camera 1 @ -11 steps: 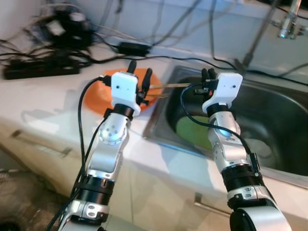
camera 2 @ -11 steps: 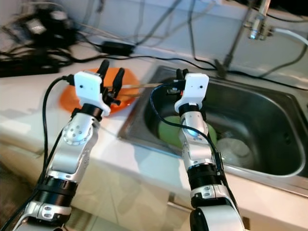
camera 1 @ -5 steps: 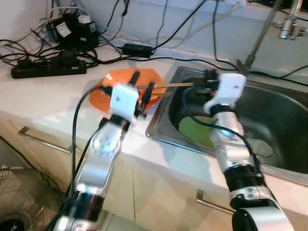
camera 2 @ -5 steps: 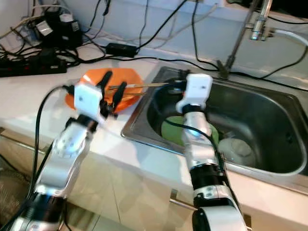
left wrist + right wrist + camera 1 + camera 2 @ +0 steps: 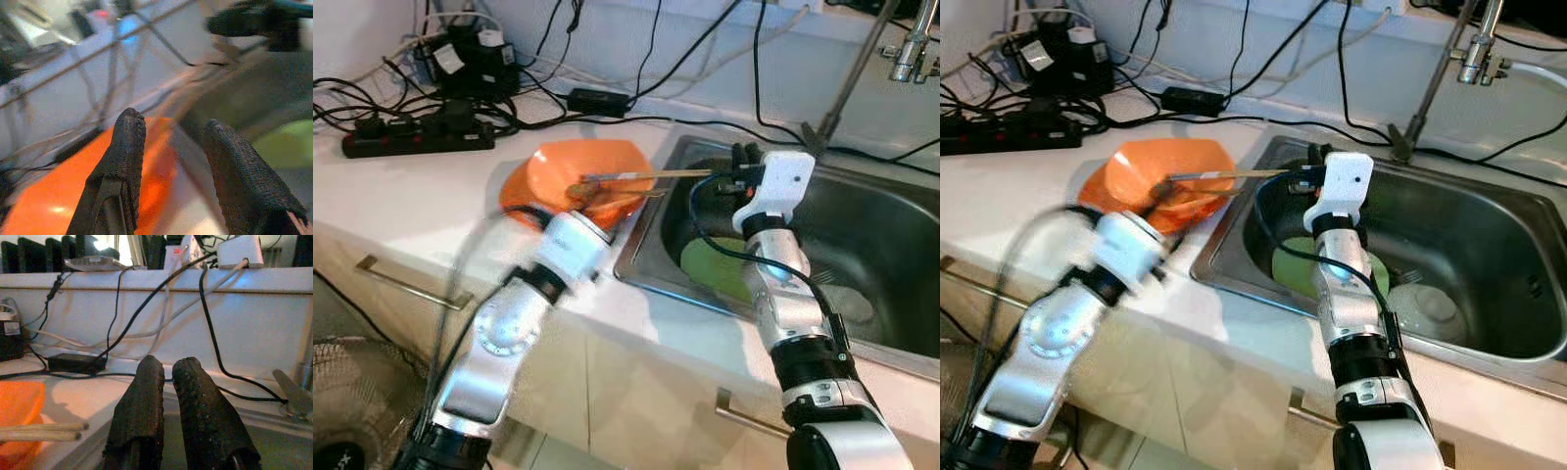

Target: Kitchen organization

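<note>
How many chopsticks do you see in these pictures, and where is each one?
2. Both chopsticks lie side by side, reaching from the orange bowl across the sink's edge, ends near the right gripper. More may be hidden.

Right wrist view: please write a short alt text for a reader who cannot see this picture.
The right hand points its two black fingers, nearly closed with nothing between them, toward a white wall draped with cables. Beside them, two wooden chopsticks reach toward an orange bowl on the white counter.
</note>
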Motion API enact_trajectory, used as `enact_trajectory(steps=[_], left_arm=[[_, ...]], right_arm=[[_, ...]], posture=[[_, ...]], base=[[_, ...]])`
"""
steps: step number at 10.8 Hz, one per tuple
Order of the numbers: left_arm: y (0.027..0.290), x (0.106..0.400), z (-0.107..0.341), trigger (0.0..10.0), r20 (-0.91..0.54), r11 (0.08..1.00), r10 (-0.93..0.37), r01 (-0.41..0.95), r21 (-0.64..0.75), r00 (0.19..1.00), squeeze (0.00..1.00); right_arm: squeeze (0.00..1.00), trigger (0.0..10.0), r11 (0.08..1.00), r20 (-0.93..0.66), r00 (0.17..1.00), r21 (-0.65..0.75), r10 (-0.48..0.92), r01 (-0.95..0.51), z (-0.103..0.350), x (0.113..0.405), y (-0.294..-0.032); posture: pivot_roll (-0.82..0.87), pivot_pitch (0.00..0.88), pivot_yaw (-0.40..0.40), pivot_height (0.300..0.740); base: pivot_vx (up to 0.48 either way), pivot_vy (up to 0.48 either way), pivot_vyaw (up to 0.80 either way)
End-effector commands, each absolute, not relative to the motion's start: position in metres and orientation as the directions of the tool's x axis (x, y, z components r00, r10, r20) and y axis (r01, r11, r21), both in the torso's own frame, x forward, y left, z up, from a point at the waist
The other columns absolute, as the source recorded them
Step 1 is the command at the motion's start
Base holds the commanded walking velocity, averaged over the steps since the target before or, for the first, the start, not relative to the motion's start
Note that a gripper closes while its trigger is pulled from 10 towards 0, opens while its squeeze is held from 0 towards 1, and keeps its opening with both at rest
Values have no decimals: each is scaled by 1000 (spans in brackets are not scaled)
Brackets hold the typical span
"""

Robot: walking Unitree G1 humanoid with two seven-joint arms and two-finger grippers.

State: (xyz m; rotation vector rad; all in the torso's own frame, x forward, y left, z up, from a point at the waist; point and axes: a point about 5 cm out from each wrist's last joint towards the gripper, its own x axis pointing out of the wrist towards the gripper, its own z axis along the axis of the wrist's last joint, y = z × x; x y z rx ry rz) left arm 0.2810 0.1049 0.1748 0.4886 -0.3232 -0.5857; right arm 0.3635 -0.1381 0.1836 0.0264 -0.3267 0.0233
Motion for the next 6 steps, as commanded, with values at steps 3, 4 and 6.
enact_trajectory(steps=[3, 4, 6], left_arm=[[93, 287, 179, 10000, 134, 684, -629, 463, 564, 766, 0], [91, 288, 182, 10000, 145, 688, -629, 461, 560, 764, 0], [93, 290, 184, 10000, 149, 682, -619, 433, 589, 771, 0]], right_arm=[[0, 10000, 995, 228, 969, -14, -95, 101, 161, 361, -175], [0, 10000, 990, 227, 965, -28, -130, 140, 161, 358, -189], [0, 10000, 988, 219, 967, -47, -134, 148, 166, 352, -200]], posture=[[232, 42, -31, 740], [221, 48, -29, 740], [212, 53, -29, 740]], base=[[0, 0, 0], [0, 0, 0], [0, 0, 0]])
